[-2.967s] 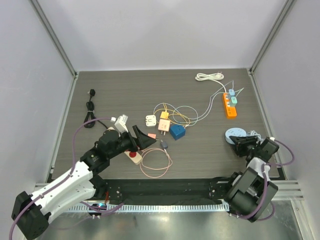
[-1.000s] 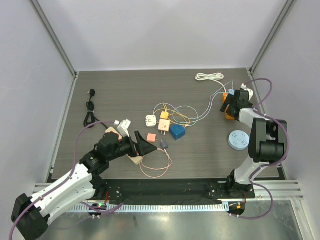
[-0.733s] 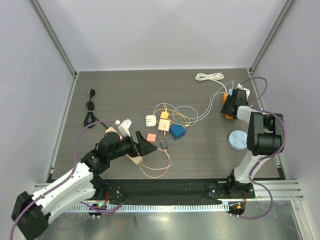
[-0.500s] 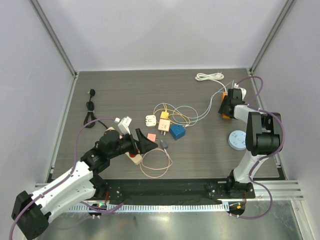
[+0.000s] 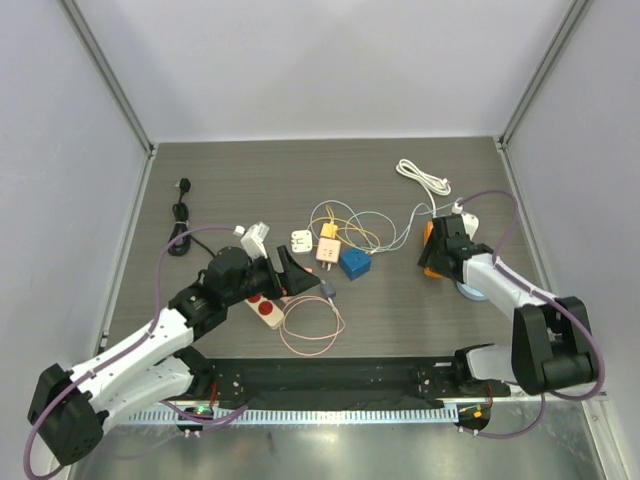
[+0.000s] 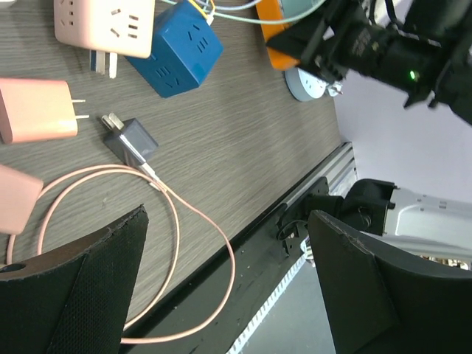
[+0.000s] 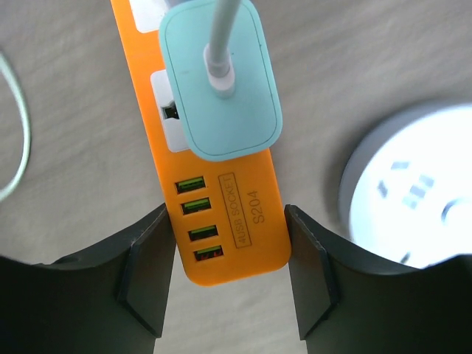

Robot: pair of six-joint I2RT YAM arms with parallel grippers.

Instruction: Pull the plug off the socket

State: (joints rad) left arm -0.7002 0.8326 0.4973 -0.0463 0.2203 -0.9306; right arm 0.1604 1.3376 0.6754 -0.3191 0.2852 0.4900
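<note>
— What is the overhead camera giving you on the right?
— The right pincer (image 5: 433, 257) is sitting over the orange socket strip (image 5: 428, 232) on the tabletop (image 5: 250, 180), just beside a round white socket (image 5: 472, 291). It is not showing the grip.
— The wrist camera is: the fingers (image 7: 147, 273) are pinching the strip's long sides, and a teal plug (image 7: 221, 81) is sitting in it, cord running off the top.
— And the left pincer (image 6: 227, 217) is hanging spread wide above a pink cable (image 6: 233, 265), gripping nothing.
</note>
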